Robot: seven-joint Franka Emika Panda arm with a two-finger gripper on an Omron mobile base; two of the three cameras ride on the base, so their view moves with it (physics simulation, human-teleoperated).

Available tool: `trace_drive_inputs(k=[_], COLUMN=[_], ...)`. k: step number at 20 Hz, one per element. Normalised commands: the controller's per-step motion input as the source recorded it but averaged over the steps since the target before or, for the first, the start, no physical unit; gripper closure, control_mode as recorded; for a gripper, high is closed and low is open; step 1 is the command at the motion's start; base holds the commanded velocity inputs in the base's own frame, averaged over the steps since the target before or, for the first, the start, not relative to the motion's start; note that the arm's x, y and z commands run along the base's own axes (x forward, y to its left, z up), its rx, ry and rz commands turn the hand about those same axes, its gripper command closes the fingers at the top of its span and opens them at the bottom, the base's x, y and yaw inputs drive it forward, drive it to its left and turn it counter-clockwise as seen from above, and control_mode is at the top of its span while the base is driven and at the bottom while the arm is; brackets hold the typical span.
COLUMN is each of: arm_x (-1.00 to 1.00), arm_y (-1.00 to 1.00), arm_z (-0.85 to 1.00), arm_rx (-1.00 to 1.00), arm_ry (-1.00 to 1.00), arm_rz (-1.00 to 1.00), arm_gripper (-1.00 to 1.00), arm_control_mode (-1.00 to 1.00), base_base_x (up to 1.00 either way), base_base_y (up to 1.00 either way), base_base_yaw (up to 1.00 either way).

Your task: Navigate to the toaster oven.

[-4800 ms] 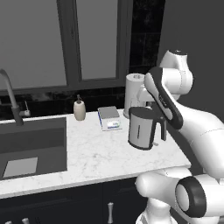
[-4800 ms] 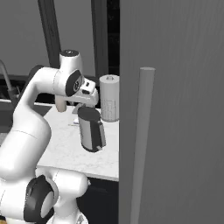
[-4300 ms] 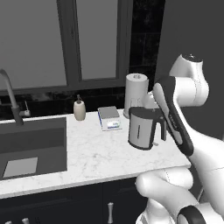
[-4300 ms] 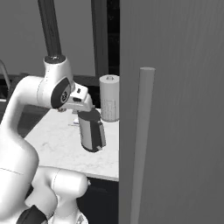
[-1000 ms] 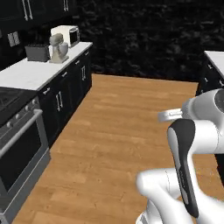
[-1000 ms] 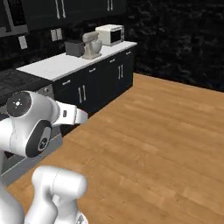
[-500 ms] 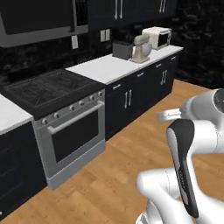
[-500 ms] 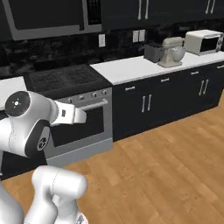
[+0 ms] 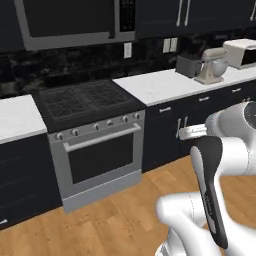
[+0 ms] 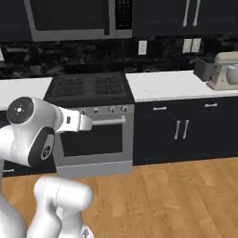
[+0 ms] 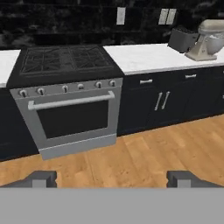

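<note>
The gripper [image 11: 111,178] is held wide open; the toaster oven [image 9: 241,53] is seen far to its right.

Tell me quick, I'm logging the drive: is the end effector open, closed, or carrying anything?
End effector: open, fingertips wide apart, nothing between them; it faces the stove.

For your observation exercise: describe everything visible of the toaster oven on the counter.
The toaster oven is a cream-white box with a dark glass front. It stands upright on the white counter at the far right, past the beige mixer, against the dark backsplash. The picture's edge cuts off its right side, so its knobs cannot be seen. Nothing visibly touches it besides the counter.
</note>
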Motion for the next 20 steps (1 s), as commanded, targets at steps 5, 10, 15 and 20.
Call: trace_drive_inputs(k=[5,10,15,20], arm_x=[0.0,0.0,0.0,0.0], arm_y=[0.0,0.0,0.0,0.0], arm_z=[0.0,0.0,0.0,0.0], arm_rx=[0.0,0.0,0.0,0.0], arm_ry=[0.0,0.0,0.0,0.0], arm_rz=[0.0,0.0,0.0,0.0], arm_gripper=[-1.0,-1.0,-1.0,-1.0], arm_control_mode=[1.0,1.0,1.0,1.0], base_base_x=[0.36,0.08,0.1,0.44], base_base_y=[-0.99,-1.0,-1.0,-1.0], base_base_yaw=[0.46,0.22,0.19,0.19])
